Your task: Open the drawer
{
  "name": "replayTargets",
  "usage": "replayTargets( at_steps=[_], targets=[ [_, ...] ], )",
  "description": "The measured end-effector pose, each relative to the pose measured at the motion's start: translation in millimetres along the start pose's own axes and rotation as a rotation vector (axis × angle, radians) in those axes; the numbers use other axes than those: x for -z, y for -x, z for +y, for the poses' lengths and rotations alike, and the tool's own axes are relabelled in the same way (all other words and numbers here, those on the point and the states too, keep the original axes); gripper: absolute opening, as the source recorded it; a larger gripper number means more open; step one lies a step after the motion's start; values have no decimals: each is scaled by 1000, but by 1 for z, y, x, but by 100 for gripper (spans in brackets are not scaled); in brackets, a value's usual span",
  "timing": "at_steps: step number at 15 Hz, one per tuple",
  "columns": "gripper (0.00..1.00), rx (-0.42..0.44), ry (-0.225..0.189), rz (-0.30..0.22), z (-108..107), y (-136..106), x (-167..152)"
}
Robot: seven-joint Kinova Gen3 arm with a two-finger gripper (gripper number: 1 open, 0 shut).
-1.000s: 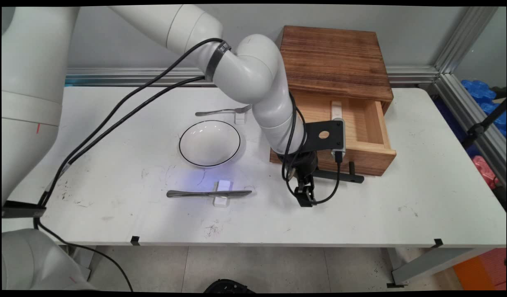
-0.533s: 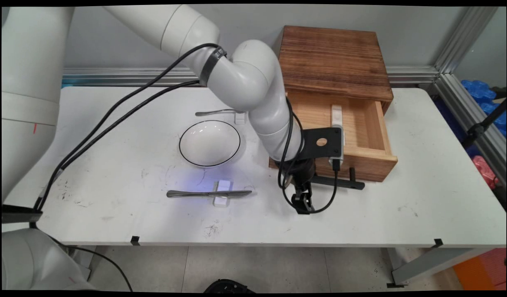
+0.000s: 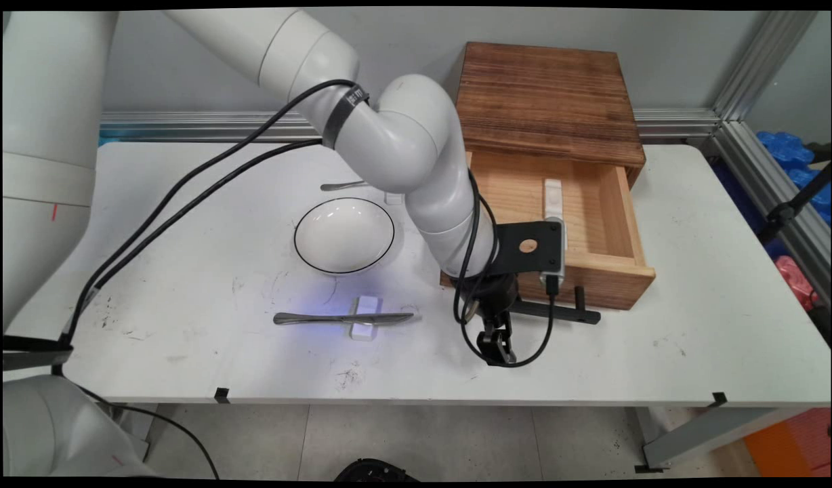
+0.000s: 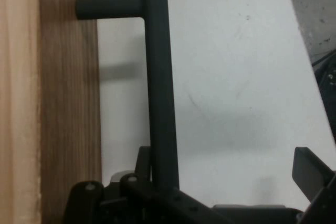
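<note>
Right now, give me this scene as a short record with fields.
gripper: open, straddling the black handle
drawer: pulled out of the wooden box, white piece inside
table: bowl; knife lying across a white rest; fork partly hidden by the arm

A white table [image 3: 694,352] with some dark scuffs stands before a plain grey wall [image 3: 185,74]; aluminium rails [image 3: 206,125] run behind it, and pale floor tiles [image 3: 456,440] lie below
</note>
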Motion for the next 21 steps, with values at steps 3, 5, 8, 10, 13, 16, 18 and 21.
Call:
replayTargets(
  at_steps=[3, 5, 8, 10, 13, 16, 18, 21],
  targets=[
    [100, 0, 4, 1, 3, -1, 0],
    [100, 1, 7, 1, 5, -2, 0],
    [100, 2, 11, 1, 8, -2, -1],
    [100, 4, 14, 0, 10, -3, -1],
    [100, 7, 20, -1, 14, -3, 0],
    [100, 8, 24, -2, 17, -3, 0],
    [100, 9, 28, -2, 19, -3, 0],
    [100, 10, 32, -3, 22, -3, 0]
  ],
)
